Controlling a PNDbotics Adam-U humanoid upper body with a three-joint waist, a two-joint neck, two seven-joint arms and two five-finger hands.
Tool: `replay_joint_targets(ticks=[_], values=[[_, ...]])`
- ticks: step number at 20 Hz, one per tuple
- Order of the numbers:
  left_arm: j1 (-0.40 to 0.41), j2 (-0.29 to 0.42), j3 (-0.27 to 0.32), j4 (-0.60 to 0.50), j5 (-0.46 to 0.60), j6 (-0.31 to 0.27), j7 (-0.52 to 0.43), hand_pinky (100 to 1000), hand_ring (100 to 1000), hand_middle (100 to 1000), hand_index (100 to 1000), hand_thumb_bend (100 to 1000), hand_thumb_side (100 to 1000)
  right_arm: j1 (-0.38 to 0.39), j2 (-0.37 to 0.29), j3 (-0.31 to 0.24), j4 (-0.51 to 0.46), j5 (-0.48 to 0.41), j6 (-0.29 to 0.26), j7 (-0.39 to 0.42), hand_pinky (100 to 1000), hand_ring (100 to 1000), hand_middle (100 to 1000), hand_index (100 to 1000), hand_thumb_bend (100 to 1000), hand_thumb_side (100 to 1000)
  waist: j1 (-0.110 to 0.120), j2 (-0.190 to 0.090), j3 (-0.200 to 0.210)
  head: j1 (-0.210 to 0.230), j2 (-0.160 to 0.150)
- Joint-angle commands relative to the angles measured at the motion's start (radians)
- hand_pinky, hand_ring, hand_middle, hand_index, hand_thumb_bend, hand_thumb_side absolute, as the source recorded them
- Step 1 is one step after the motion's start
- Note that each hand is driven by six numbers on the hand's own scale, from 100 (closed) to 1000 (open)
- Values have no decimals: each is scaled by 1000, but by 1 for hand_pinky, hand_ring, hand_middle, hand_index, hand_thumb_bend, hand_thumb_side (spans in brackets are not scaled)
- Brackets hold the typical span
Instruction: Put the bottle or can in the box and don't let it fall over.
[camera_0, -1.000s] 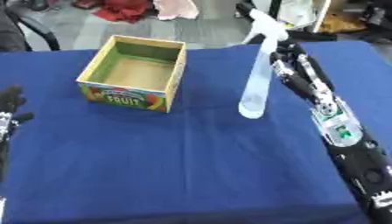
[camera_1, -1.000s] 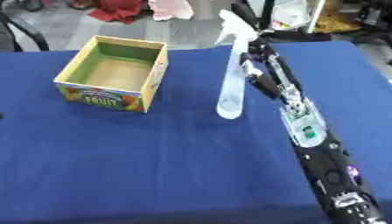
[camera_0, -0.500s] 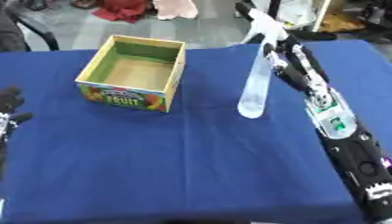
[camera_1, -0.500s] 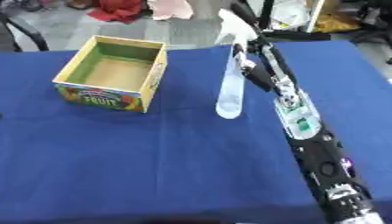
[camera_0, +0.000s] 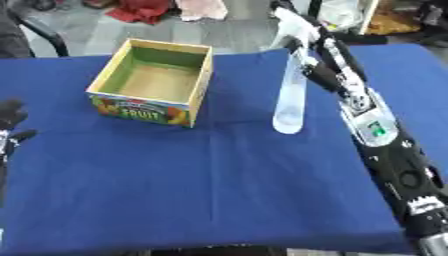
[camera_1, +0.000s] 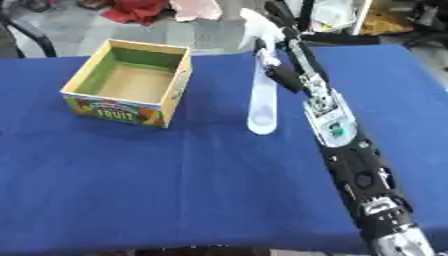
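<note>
A clear spray bottle (camera_0: 290, 97) with a white trigger head stands on the blue table (camera_0: 219, 185), leaning slightly, right of the box. My right hand (camera_0: 320, 59) is at the bottle's neck from the right, its thumb and fingers open round it just under the trigger head. The open cardboard box (camera_0: 154, 81), green inside with a FRUIT label on its front, sits upright at the back left and holds nothing. At the left edge my left hand (camera_0: 10, 114) rests open, fingers up, far from both.
Red and pink cloth (camera_0: 144, 9) lies on the floor beyond the table's far edge. A dark chair (camera_0: 31, 30) stands at the back left. Clutter (camera_0: 350, 12) shows behind the back right corner.
My right arm has reached a little farther forward along the bottle's neck. The bottle's base has stayed in the same spot; box and left hand are unmoved.
</note>
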Motion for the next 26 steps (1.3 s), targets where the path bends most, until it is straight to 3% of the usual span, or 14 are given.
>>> replay_joint_targets(ticks=[1,17,26], values=[[-16,4,-2,-18,3,-2,-5,833,936,938,867,528,823,-31,-3,-11,29,23,-4,-3,894,904,886,999,100,737,2,-5,4,-7,-2],[-18,2,-3,-18,4,-1,-7,833,936,938,867,525,823,-54,10,-32,170,111,-18,-18,897,909,888,963,100,745,2,-2,14,-17,-2],[-18,1,-2,-18,5,-1,-6,833,936,938,867,526,823,-41,7,-50,235,156,-17,8,914,956,937,885,100,653,1,-3,16,-18,-2]])
